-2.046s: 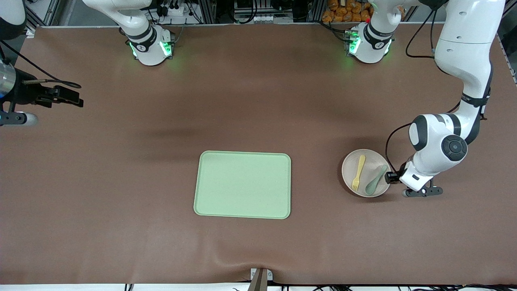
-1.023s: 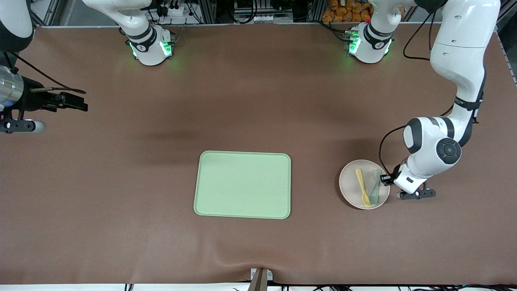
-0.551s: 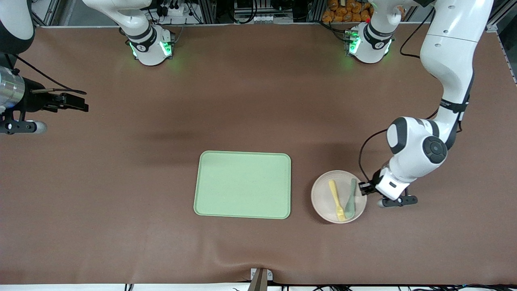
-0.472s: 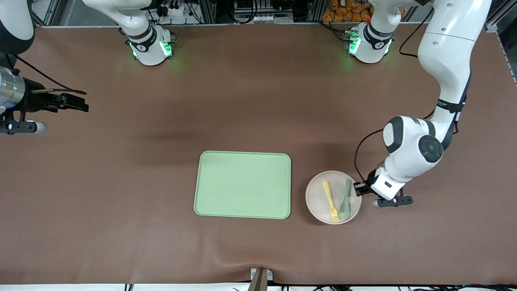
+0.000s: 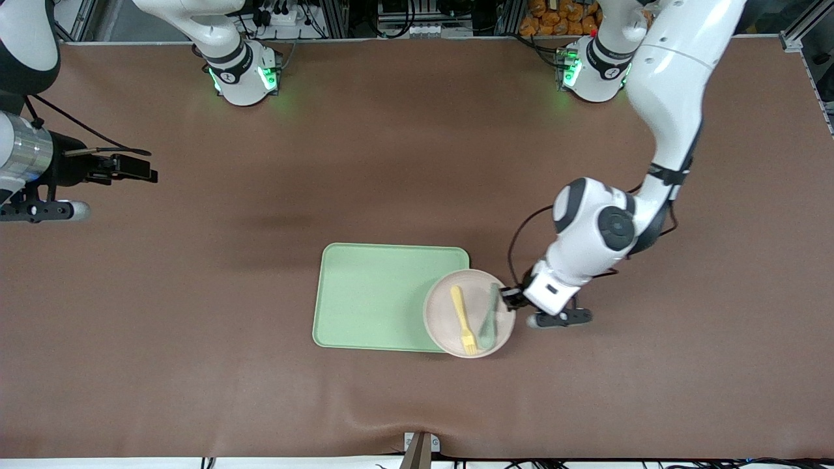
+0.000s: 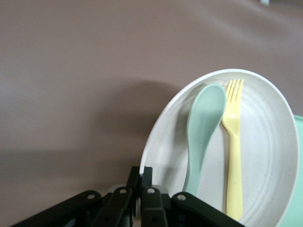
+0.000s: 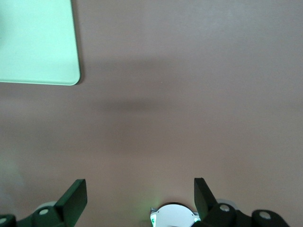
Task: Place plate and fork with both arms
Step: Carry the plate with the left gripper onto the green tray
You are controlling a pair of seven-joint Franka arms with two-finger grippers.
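Note:
The pale beige-pink plate [image 5: 445, 306] overlaps the corner of the light green tray [image 5: 378, 296] that lies toward the left arm's end and nearer the front camera. A pale yellow fork [image 5: 462, 319] and a green-teal spoon [image 5: 488, 317] lie in it. My left gripper [image 5: 506, 298] is shut on the plate's rim. In the left wrist view my left gripper [image 6: 140, 176] pinches the plate's rim [image 6: 163, 120], with the spoon [image 6: 202, 127] and fork [image 6: 233, 146] side by side. My right gripper [image 5: 140, 169] is open and empty over the table at the right arm's end.
The tray lies in the middle of the brown table; one of its corners shows in the right wrist view [image 7: 42, 47]. The two green-lit bases [image 5: 244, 71] [image 5: 589, 68] stand along the table's edge farthest from the front camera.
My left gripper has carried the plate, with fork and spoon in it, from the left arm's end of the table over onto the tray's corner. The right gripper has shifted slightly inward.

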